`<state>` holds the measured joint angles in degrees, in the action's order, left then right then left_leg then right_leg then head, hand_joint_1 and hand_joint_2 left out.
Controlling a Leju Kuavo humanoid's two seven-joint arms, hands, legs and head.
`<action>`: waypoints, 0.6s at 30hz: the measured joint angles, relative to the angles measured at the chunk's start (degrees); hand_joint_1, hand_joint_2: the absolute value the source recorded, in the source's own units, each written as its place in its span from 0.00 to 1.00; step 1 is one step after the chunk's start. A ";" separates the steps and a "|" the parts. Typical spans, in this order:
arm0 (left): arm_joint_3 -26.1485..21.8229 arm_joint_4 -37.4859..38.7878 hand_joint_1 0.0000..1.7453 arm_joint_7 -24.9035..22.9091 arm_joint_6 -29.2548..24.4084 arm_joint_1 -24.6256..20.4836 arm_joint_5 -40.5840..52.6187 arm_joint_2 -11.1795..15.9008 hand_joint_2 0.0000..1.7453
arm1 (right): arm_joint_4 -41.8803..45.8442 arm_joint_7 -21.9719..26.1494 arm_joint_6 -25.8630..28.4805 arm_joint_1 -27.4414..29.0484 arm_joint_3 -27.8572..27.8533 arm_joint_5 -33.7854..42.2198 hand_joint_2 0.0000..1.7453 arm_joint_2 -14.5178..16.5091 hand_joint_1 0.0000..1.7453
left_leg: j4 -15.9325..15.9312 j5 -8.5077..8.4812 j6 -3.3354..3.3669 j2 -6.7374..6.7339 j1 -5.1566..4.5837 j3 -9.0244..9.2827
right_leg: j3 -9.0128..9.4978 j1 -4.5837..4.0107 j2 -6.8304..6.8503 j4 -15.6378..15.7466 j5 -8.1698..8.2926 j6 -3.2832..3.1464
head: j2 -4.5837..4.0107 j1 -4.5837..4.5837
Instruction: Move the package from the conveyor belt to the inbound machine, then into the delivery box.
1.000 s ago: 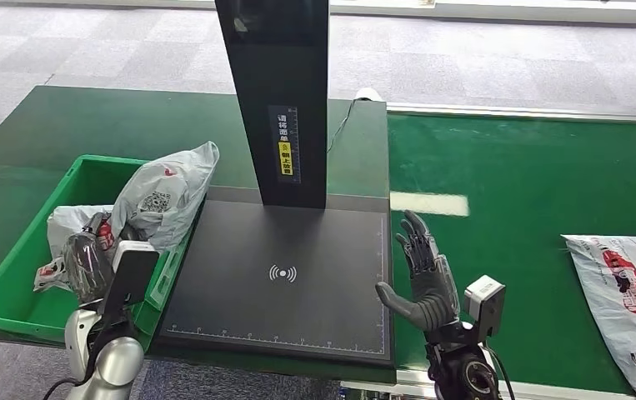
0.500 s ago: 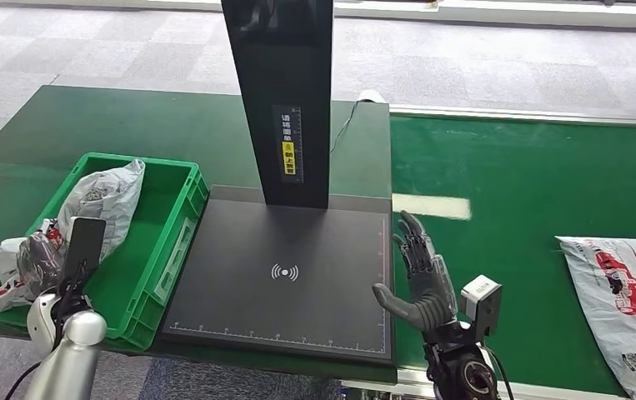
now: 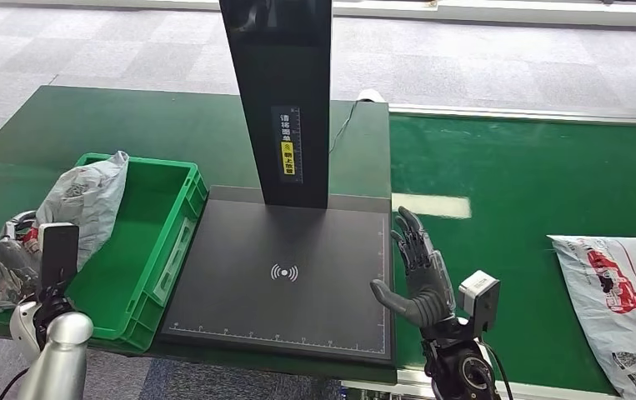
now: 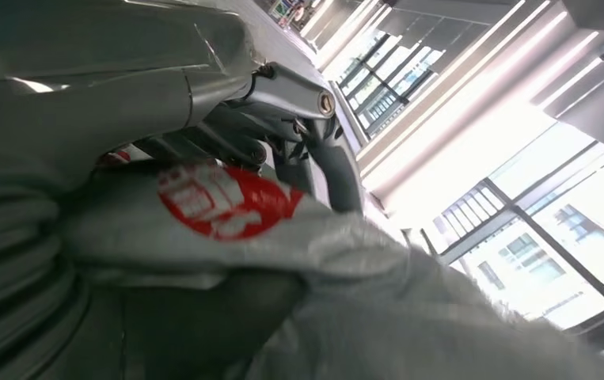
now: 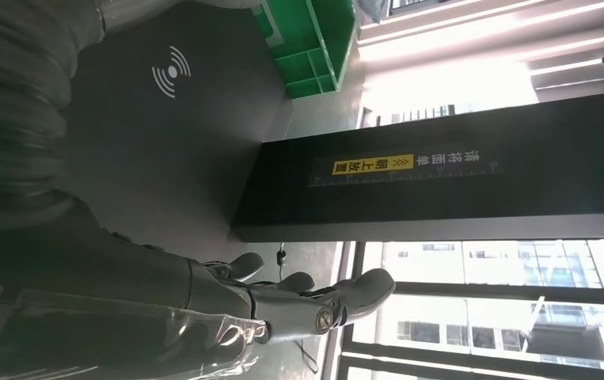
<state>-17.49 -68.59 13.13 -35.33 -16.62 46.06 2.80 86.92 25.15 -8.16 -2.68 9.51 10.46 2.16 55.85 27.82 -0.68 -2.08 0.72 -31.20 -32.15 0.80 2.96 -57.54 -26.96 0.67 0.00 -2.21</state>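
Release step: the left hand [image 3: 16,265] grips a grey poly-mailer package [image 3: 81,200] at the outer left wall of the green delivery box [image 3: 160,242], the bag draped over the rim. Carry it inward over the box floor before letting go, or it may slide outside. The package is crumpled, soft, red-printed. The right hand [image 3: 418,279] hovers empty, fingers spread, beside the inbound machine [image 3: 285,275].

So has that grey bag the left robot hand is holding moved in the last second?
Yes. The grey bag has moved leftward, from the green box's inner edge beside the black scanner plate to its far outer edge.
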 joint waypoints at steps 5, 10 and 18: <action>3.66 -3.11 0.00 2.05 0.32 1.97 -1.55 -1.46 1.00 | -0.08 0.01 0.03 -0.14 0.10 0.17 1.00 -0.02 0.00 | 0.01 0.00 0.01 0.03 -0.04 -0.03 | 0.01 0.05 0.02 0.00 0.00 0.03 | 0.00 0.01; 7.02 -6.67 0.00 5.13 0.98 3.78 -4.50 -2.70 1.00 | -0.08 0.01 0.01 0.03 0.09 0.33 1.00 -0.04 0.00 | 0.02 0.01 0.01 -0.03 -0.05 -0.05 | -0.07 0.05 -0.06 0.00 0.03 0.04 | 0.00 0.00; 10.81 -13.16 0.00 19.09 -0.98 6.59 -16.70 -4.68 1.00 | -0.08 0.04 -0.08 0.05 0.07 0.47 1.00 -0.24 0.00 | 0.02 0.03 -0.01 -0.05 -0.03 -0.21 | -0.22 0.02 -0.08 0.00 0.02 0.04 | 0.00 0.00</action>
<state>-6.68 -81.75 32.22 -36.30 -10.03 29.36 -1.89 86.84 25.20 -8.24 -2.63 9.58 10.93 1.92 55.87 27.85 -0.69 -2.13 0.69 -31.40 -32.37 0.82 2.88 -57.53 -26.94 0.71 0.00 -2.21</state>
